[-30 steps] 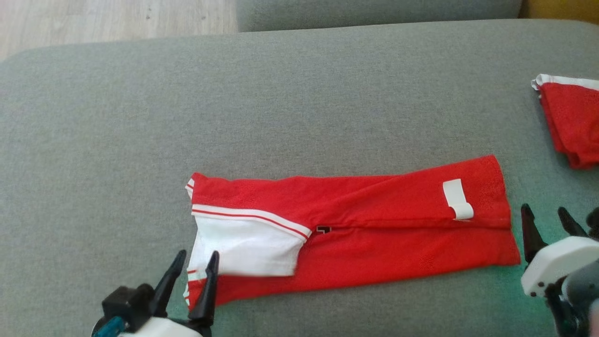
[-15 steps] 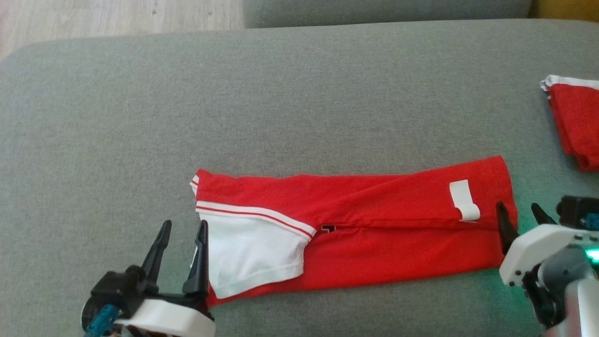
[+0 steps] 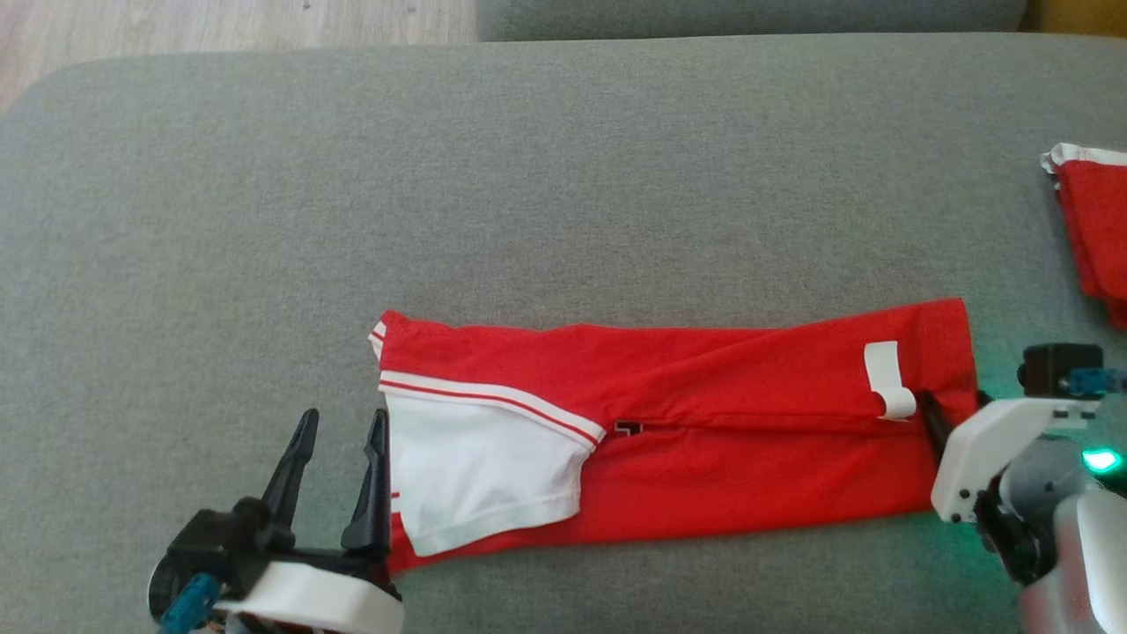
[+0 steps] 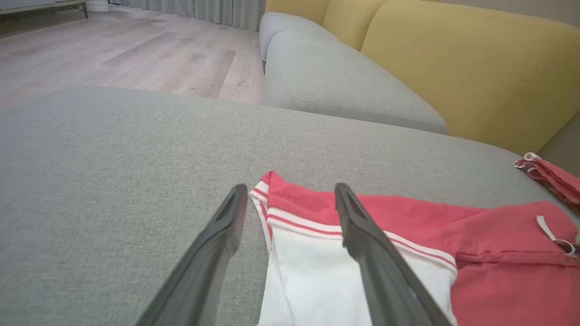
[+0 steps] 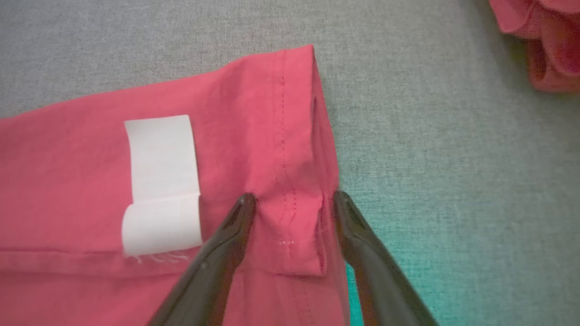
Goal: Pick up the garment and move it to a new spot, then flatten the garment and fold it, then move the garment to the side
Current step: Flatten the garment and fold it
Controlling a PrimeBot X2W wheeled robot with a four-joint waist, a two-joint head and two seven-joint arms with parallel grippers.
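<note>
The red jersey garment with a white, red-striped sleeve (image 3: 704,440) lies as a long, lengthwise-folded strip on the near half of the broad grey fabric cushion (image 3: 563,176). The fold looks half done: I judge the step in hand is taking hold of the strip's right end.

The right gripper (image 5: 293,197) has its fingers apart. One tip presses the cloth beside the white label (image 5: 161,181), the other sits at the hem's outer edge, and a pucker of hem rises between them (a pinch about to be made, it seems). The left gripper (image 3: 344,416) is spread wide and astride the strip's sleeve end, holding nothing.

The next move calls for only the right one to close on the cloth, or the fold may slip.

Bare cushion lies open beyond and to the left. A second red cloth heap (image 3: 1092,229) sits well apart at the right edge, so there is less room there.
</note>
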